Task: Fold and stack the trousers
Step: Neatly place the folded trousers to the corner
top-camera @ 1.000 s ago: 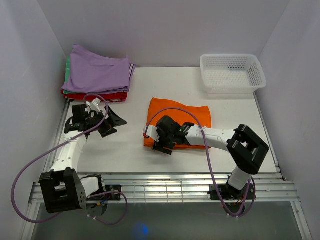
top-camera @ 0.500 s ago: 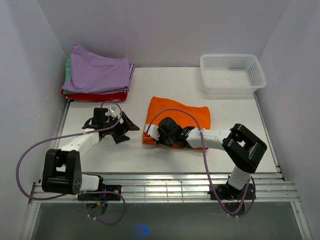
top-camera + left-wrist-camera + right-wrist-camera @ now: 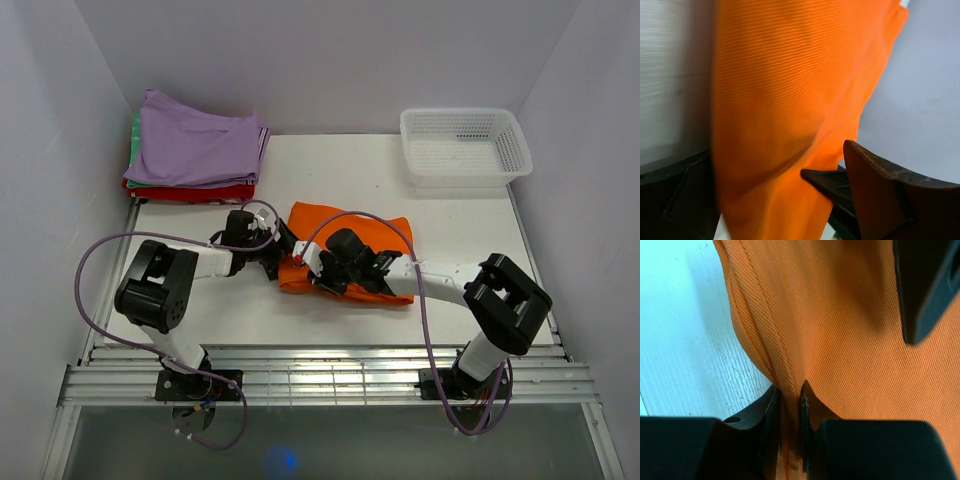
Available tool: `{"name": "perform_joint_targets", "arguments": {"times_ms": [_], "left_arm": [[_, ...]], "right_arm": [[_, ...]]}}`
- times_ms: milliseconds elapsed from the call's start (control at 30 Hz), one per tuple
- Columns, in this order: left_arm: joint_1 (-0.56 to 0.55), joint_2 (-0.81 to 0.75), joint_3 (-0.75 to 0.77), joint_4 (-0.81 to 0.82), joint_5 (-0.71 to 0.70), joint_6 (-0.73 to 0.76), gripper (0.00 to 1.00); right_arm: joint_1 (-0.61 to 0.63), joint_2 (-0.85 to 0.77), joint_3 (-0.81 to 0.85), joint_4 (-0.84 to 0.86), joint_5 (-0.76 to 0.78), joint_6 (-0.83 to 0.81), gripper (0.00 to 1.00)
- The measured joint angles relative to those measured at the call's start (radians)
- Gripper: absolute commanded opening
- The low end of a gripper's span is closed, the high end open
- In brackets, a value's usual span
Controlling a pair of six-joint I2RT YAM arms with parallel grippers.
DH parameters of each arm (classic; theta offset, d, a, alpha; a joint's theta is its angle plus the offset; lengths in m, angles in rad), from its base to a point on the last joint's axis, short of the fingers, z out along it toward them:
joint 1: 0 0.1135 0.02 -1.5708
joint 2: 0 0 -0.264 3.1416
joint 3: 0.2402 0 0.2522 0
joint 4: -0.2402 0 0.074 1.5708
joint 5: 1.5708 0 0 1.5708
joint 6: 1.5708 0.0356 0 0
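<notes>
The bright orange trousers [image 3: 385, 232] lie folded near the middle of the white table [image 3: 350, 170]. My right gripper [image 3: 314, 268] is shut on their near-left edge; in the right wrist view a thick fold of the trousers [image 3: 855, 315] is pinched between the two jaws of the right gripper [image 3: 790, 405]. My left gripper [image 3: 280, 250] is at the trousers' left edge and open. In the left wrist view the trousers [image 3: 790, 90] hang between the wide-apart fingers of the left gripper [image 3: 780, 197], which do not press on the cloth.
A stack of folded garments [image 3: 195, 150], lilac on top with red and green below, sits at the back left corner. A white mesh basket [image 3: 465, 145] stands at the back right. Purple cables loop over both arms.
The left arm swung right from the table's left side to the trousers' left edge, staying open. The right gripper shut on the trousers' edge, and the cloth shifted slightly left.
</notes>
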Motion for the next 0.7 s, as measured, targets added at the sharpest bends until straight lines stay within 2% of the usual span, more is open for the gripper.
{"name": "perform_joint_targets", "arguments": {"times_ms": [100,167,200,400,500,533,633,667,700], "left_arm": [[-0.041,0.054,-0.001,0.113,0.038,-0.06,0.98],[-0.06,0.093,0.0,0.18,0.072,-0.1,0.94],[-0.062,0.11,0.0,0.208,0.088,-0.115,0.88],[-0.065,0.181,-0.006,0.321,0.142,-0.18,0.65],[-0.065,0.196,-0.027,0.385,0.162,-0.207,0.49],[-0.065,0.196,-0.032,0.401,0.169,-0.212,0.35],[-0.066,0.196,-0.038,0.439,0.19,-0.224,0.05],[-0.066,0.196,-0.038,0.447,0.195,-0.225,0.0],[-0.066,0.196,-0.037,0.455,0.202,-0.219,0.0]], "right_arm": [[-0.001,0.0,0.0,-0.001,-0.015,0.01,0.08],[-0.006,-0.001,0.0,-0.002,-0.022,0.012,0.08],[-0.008,-0.002,0.0,-0.006,-0.024,0.013,0.08],[-0.021,-0.016,0.0,-0.037,-0.026,0.013,0.08],[-0.023,-0.02,0.0,-0.047,-0.027,0.013,0.08],[-0.023,-0.021,0.0,-0.048,-0.029,0.012,0.08],[-0.023,-0.022,0.0,-0.046,-0.033,0.009,0.08],[-0.023,-0.026,0.0,-0.046,-0.034,0.008,0.08],[-0.023,-0.029,0.0,-0.047,-0.035,0.008,0.08]]}}
